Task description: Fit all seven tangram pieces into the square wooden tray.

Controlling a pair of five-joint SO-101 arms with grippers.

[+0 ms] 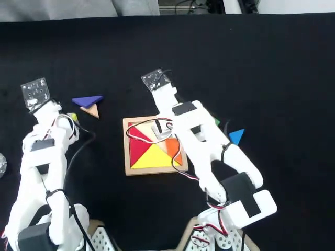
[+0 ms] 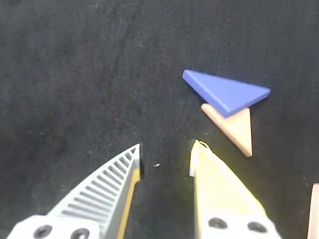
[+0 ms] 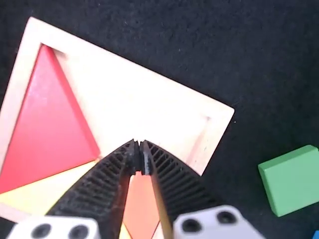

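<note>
Right tool point(image 3: 138, 148) is hanging over the square wooden tray point(image 3: 149, 82) at mid-tabletop. I am seeing its fingers pressed together tip to tip, gripping nothing, with the tips over the bare wood just beyond the orange piece point(image 3: 142, 204). Red triangle point(image 3: 45, 124) and yellow triangle point(image 3: 45, 196) are lying in the tray's left and near part, edges touching; the far part of the floor is showing bare wood. Left tool point(image 2: 167, 155) is hovering at far left, fingers spread apart, holding nothing. Dark blue triangle point(image 2: 227, 92) is touching the tan triangle point(image 2: 234, 129) on the black tabletop point(image 1: 272, 68), left of the tray. Green block point(image 3: 294, 179) and light blue triangle point(image 1: 236, 136) are resting right of the tray.
</note>
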